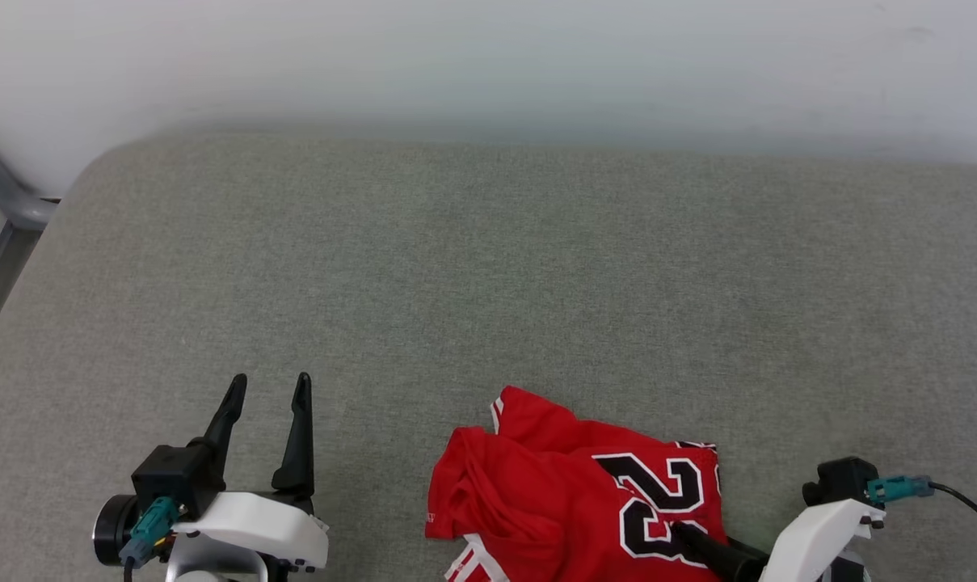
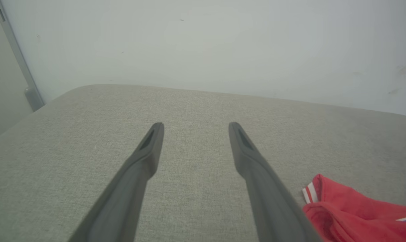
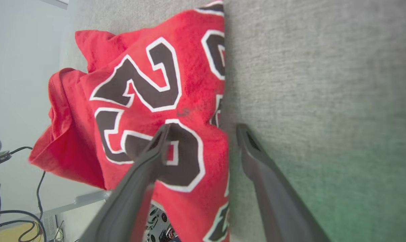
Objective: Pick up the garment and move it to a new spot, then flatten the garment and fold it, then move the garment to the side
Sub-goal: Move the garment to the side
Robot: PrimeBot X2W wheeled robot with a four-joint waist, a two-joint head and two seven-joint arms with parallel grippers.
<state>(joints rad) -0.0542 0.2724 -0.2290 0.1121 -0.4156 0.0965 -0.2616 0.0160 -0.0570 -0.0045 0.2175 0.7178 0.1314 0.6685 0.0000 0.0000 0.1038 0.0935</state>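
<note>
Grey woven cloth covered the worktop [image 1: 488,267]. At its near left, your left hand [image 1: 270,380] hovered with its two fingers apart, holding nothing, well apart from the garment. Right of centre, at the near edge, the garment [image 1: 536,493] lay rumpled, neither flat nor neatly folded. Its black-and-white number [image 3: 139,87] faced up, a striped sleeve end poked out on its far left, and its near part seemed to hang over the worktop's edge. At the near right, your right hand [image 3: 203,129] straddled the garment's right border with its fingers spread. One finger sat over the number and the other over bare grey cloth just beside the border. I could not tell whether either finger touched the fabric.

That pose fitted a grip about to close on the bunched shirt, or equally one just opened off it. In either case, I judged the risk was the overhang: a dragging finger could have pulled the heap off the near edge. You would have done well to move the right hand slowly and squarely, watch the wrist view for snagged cloth, and keep the left hand clear.
</note>
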